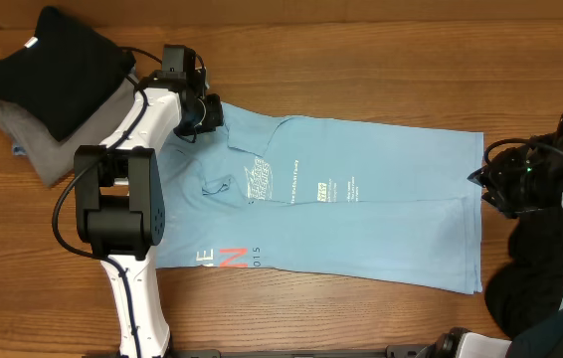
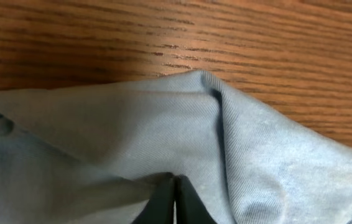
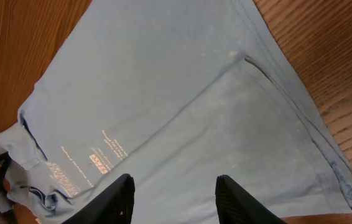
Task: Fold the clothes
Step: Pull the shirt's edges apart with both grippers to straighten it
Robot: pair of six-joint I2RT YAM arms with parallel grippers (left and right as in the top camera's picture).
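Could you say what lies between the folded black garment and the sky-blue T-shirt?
In the overhead view, the white left arm crosses wooden table between the black garment and sky-blue T-shirt.

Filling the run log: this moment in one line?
left end effector: shut on shirt | right end effector: open over shirt

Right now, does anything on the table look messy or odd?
Only the blue T-shirt: its collar end is bunched and crumpled where the left gripper pinches it, while the rest lies flat.
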